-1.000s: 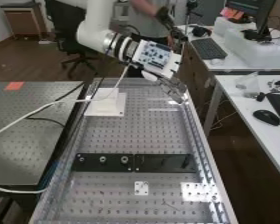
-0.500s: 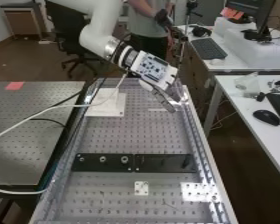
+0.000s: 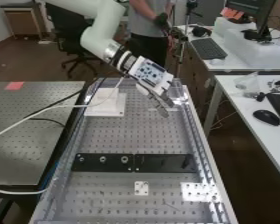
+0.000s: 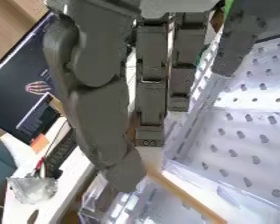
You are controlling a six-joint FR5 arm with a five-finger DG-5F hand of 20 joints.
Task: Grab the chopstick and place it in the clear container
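At the bench's far right corner in the high view is the hand (image 3: 158,96), slanting down over the clear container (image 3: 180,97). The wrist view has the hand (image 4: 91,100) with its thumb and fingers closed around a thin light-brown chopstick (image 4: 187,197). One stretch of the chopstick slants out past the fingertips; part of it is hidden behind the hand. Transparent walls of the container (image 4: 114,202) are close by the fingertips. Whether the chopstick touches them, I cannot tell.
A white block on a plate (image 3: 105,110) stands left of the hand on the perforated bench (image 3: 134,135). Black plates (image 3: 103,162) lie across its middle. A white desk (image 3: 240,112) with a mouse is at the right. A cable (image 3: 71,105) crosses the left side.
The hand has moved down at the bench's far right corner, and its fingers now slant down over the bench. The arm has followed.
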